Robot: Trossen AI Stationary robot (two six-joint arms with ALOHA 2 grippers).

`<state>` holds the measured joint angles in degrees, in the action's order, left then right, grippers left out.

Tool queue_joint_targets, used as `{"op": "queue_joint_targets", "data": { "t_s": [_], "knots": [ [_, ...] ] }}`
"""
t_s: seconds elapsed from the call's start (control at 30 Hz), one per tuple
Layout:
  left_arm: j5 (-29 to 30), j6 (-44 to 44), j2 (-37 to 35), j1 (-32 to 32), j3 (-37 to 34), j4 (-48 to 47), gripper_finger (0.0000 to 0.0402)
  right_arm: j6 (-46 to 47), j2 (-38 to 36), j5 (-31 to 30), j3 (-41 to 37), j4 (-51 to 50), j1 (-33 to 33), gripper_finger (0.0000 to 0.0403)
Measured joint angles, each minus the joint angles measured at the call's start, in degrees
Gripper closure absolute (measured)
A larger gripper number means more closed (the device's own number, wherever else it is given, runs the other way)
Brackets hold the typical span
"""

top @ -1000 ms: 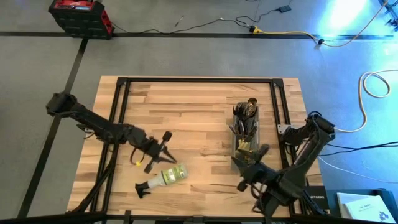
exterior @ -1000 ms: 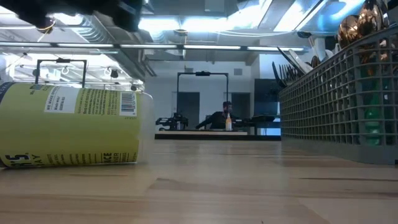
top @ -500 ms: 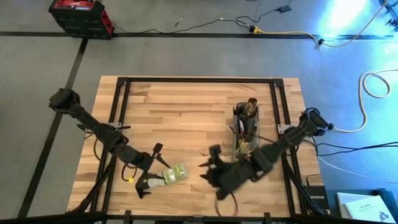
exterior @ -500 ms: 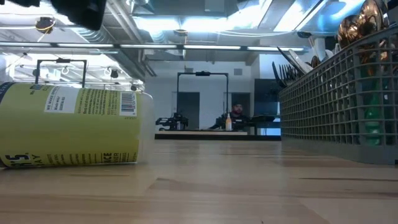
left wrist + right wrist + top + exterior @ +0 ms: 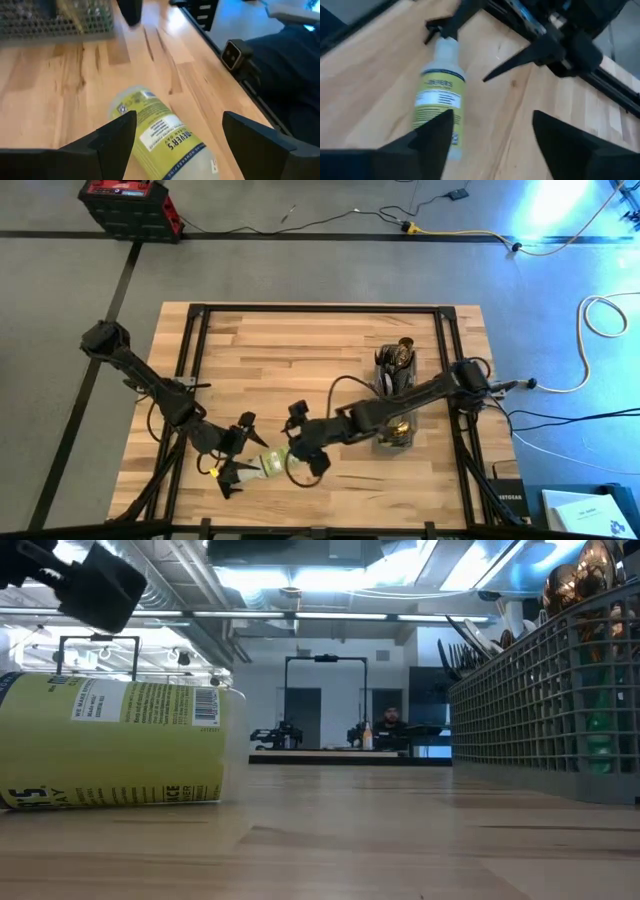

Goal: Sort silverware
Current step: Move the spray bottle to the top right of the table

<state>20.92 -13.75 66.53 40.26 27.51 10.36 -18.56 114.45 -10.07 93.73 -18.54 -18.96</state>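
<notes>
The bottle (image 5: pixel 268 464) is lying on its side near the front edge. The left gripper (image 5: pixel 238 447) and right gripper (image 5: pixel 305 439) are hovering on either side of it, fingers spread, holding nothing. Farther right, the silverware (image 5: pixel 397 370) is standing in the caddy (image 5: pixel 393 432).

- Silverware (image 5: pixel 575 585): you see only tips above the mesh caddy (image 5: pixel 545 710); the rest is hidden.
- Spray bottle (image 5: pixel 110 740), left of the caddy: cut off by the low view's edge.
- Person (image 5: pixel 391 720) beyond the caddy: too small to tell.
</notes>
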Motion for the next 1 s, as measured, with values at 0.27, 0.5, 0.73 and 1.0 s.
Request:
{"op": "queue_joint_targets", "data": {
  "t_s": [0.27,0.5,0.73,1.0],
  "knots": [
    [5.54,-9.91,0.06,2.99,0.00,-8.00,0.0121,7.36,4.91,9.46,-0.02,6.76,2.63,0.0029],
    [16.59,-15.67,0.06,4.74,-0.02,-15.73,0.0121,15.30,7.73,18.19,-0.02,11.90,2.77,0.0009],
    [22.15,-17.42,0.06,4.76,-1.83,-16.07,0.0121,18.06,10.33,20.14,0.02,12.84,3.44,0.0008],
    [24.14,-25.00,0.06,4.65,-6.25,-13.80,0.0121,18.19,13.77,20.20,-0.01,12.71,4.36,0.0008]
  ]
}}
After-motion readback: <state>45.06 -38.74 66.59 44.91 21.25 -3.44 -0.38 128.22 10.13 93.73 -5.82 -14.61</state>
